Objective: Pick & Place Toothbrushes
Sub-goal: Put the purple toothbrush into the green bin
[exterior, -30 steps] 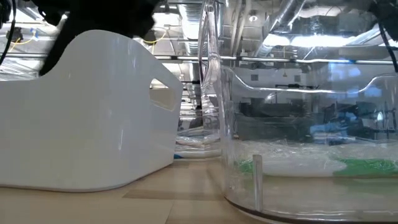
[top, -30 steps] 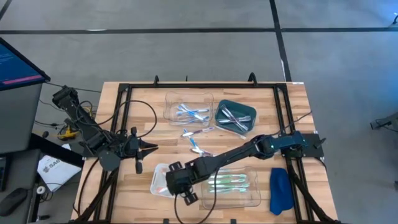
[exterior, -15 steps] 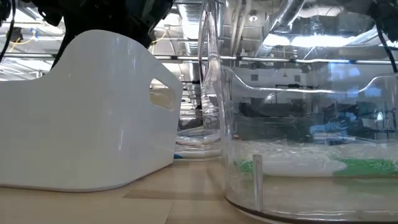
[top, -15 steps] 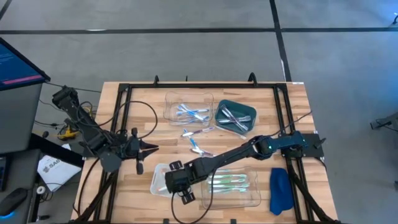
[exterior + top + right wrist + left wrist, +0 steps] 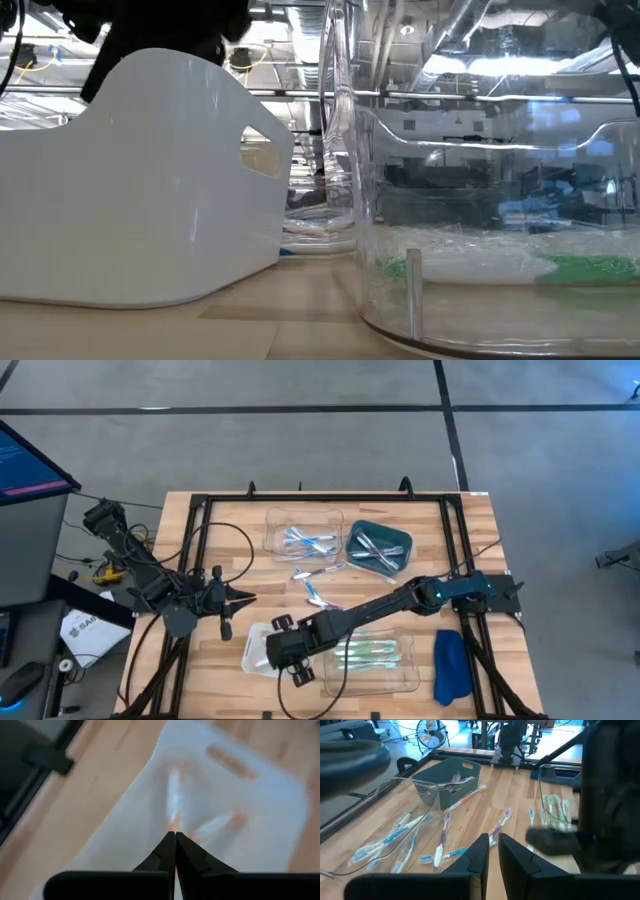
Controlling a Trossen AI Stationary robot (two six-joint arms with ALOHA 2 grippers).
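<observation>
Directly below the right gripper [image 5: 175,836], whose fingers are pressing together with nothing between them, orange-pink toothbrushes [image 5: 174,800] are lying in the white tray [image 5: 256,650]. The left gripper [image 5: 491,844], fingers nearly together and empty, is waiting beyond that tray.

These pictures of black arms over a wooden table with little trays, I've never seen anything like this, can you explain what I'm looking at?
It is a robot with two dark arms, each ending in a two-finger pincer, sorting toothbrushes into trays. One camera looks straight down, one sits at table height, and one rides on each wrist. On the table stand a clear tray with blue brushes, a teal bin, a white bin and a large clear tray with green brushes. A few loose toothbrushes lie in the middle, and a blue cloth lies at the edge. The right pincer is shut over the white bin, which holds orange-pink brushes. The left pincer waits at the side, nearly closed and holding nothing.
</observation>
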